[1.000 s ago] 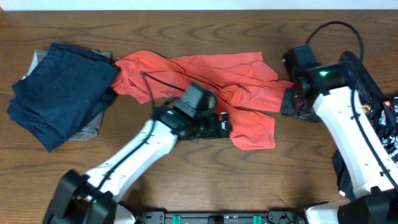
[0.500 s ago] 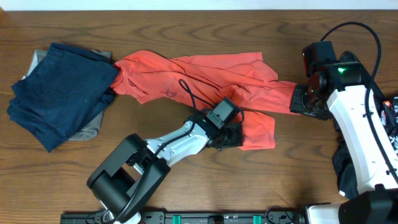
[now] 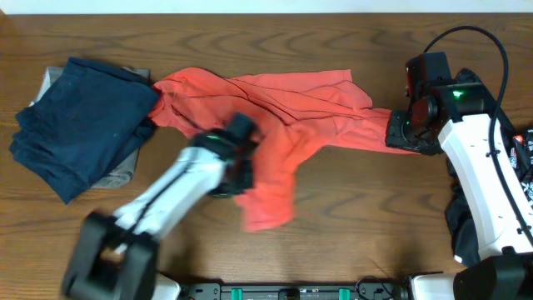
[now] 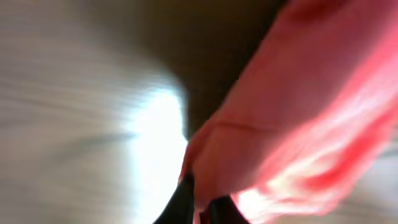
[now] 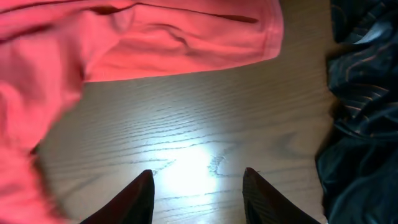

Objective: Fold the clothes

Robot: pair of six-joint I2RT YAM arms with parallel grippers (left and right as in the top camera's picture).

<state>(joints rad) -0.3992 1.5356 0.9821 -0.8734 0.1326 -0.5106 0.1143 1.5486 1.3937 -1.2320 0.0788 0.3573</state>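
The coral-red T-shirt [image 3: 300, 108] lies crumpled across the middle of the table, one flap [image 3: 271, 200] pulled toward the front. My left gripper [image 3: 237, 171] is at that flap's left edge. The blurred left wrist view shows it [image 4: 202, 202] shut on a fold of the red cloth [image 4: 280, 124]. My right gripper [image 3: 405, 133] stands at the shirt's right sleeve end. In the right wrist view it [image 5: 199, 177] is open over bare wood, with the sleeve hem [image 5: 186, 43] just beyond the fingertips.
A stack of navy-blue garments [image 3: 79, 125] lies at the far left over a grey piece [image 3: 121, 175]. A black shiny patterned garment [image 3: 520, 167] is heaped at the right edge, close to the right fingers [image 5: 360, 93].
My left gripper closed on the shirt's lower flap and dragged it left and toward the front. The right gripper stayed by the sleeve.
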